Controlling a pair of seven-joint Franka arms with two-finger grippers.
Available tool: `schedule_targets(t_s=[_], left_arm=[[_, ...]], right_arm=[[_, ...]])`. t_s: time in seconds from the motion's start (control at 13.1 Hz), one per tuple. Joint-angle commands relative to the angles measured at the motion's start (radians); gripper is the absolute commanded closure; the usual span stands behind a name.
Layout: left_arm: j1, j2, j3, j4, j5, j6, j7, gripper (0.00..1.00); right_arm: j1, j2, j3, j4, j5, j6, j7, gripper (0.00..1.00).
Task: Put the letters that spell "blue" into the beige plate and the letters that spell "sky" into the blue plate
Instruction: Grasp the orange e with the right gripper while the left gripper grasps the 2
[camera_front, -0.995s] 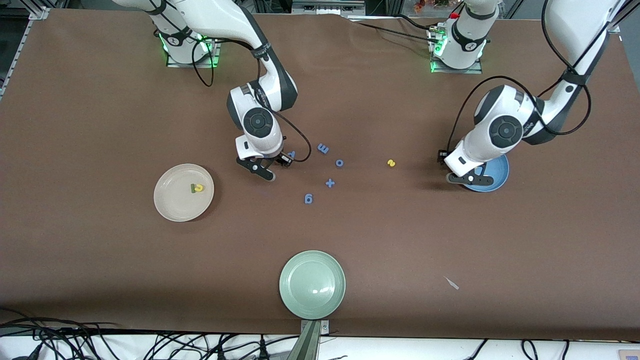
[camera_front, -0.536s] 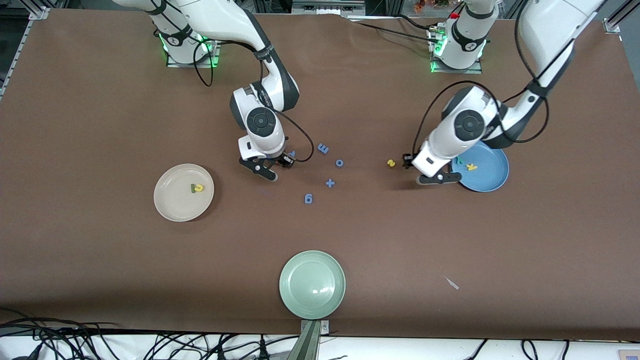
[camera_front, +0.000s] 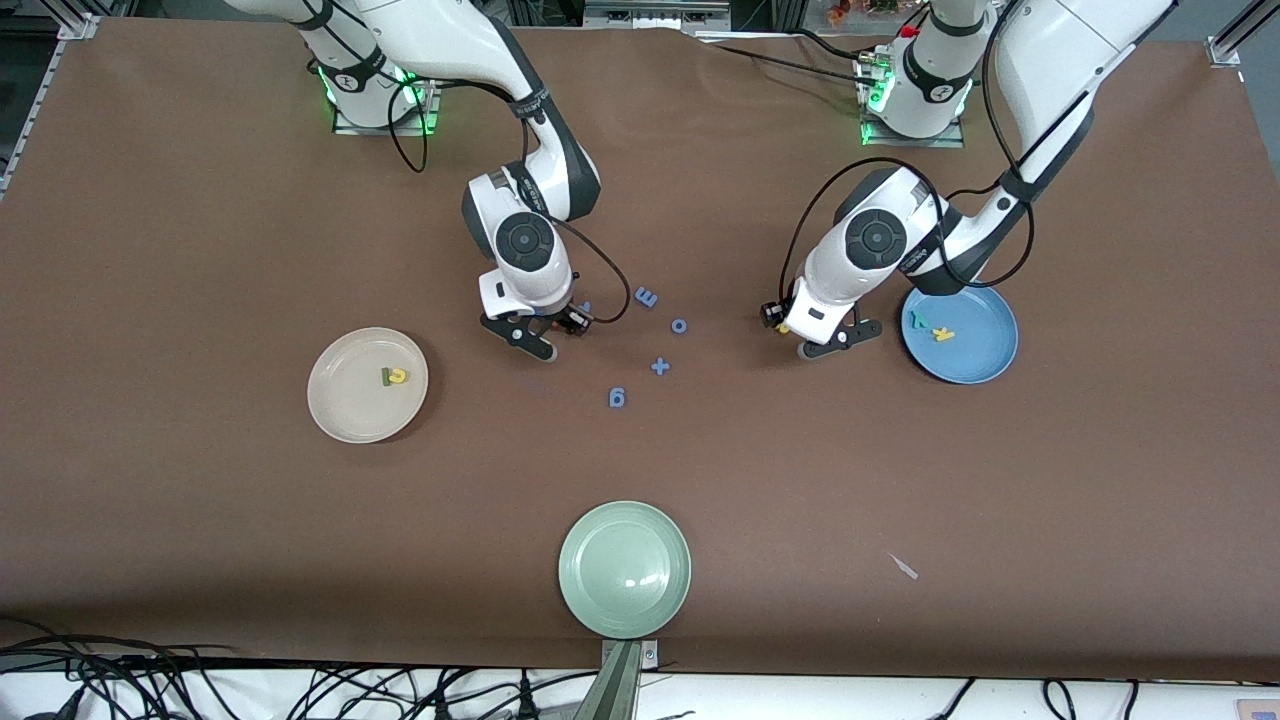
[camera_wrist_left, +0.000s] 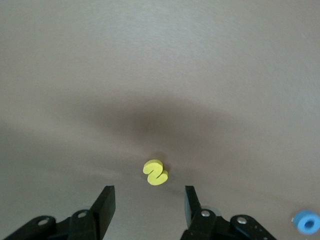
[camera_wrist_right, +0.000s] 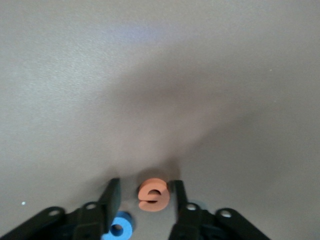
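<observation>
Right gripper (camera_wrist_right: 142, 197) narrows its fingers around the small orange foam e (camera_wrist_right: 154, 195), a blue foam ring (camera_wrist_right: 118, 227) just beside. Left gripper (camera_wrist_left: 148, 207) gapes over the yellow foam s (camera_wrist_left: 156, 172); either letter could squirt sideways.

A brown table cover (camera_front: 200, 250) is spread across the whole tabletop. Black cables (camera_front: 150, 685) are bundled along its white edge nearest the front camera, lit evenly from overhead.

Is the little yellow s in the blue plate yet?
Out. The yellow s lies on the table between the left hand's open fingers; the blue plate stands apart.
</observation>
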Motion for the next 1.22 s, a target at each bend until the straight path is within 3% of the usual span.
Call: schedule_targets(t_s=[0.0,0.15,0.23,0.31,0.46,0.69,0.92,1.15], left_arm=[[-0.017,0.023,0.025,0.020,0.057,0.007,-0.160,0.35],[-0.051,0.044,0.048,0.020,0.177,0.019,-0.342,0.19],[-0.055,0.068,0.048,0.023,0.234,0.020,-0.424,0.20],[-0.066,0.093,0.049,0.040,0.284,0.020,-0.507,0.27],[-0.071,0.141,0.051,0.074,0.324,0.020,-0.593,0.36],[-0.068,0.147,0.048,0.078,0.322,0.020,-0.596,0.51],[-0.068,0.145,0.048,0.078,0.322,0.019,-0.592,0.52],[-0.069,0.145,0.048,0.075,0.322,0.016,-0.592,0.52]], right_arm=[[0.014,0.009,-0.005,0.000,0.012,0.004,0.014,0.68],[0.016,0.006,-0.005,0.000,0.012,0.004,0.013,0.74],[0.016,0.006,-0.005,0.000,0.012,0.002,0.008,0.79],[0.016,0.003,-0.005,0.000,0.012,-0.001,0.002,0.81],[0.013,-0.018,-0.021,0.006,0.005,-0.015,-0.032,0.83],[0.013,-0.031,-0.119,0.092,0.003,-0.230,-0.169,0.83],[0.014,-0.050,-0.230,0.106,0.000,-0.358,-0.367,0.83],[0.016,-0.078,-0.346,0.064,-0.038,-0.378,-0.605,0.82]])
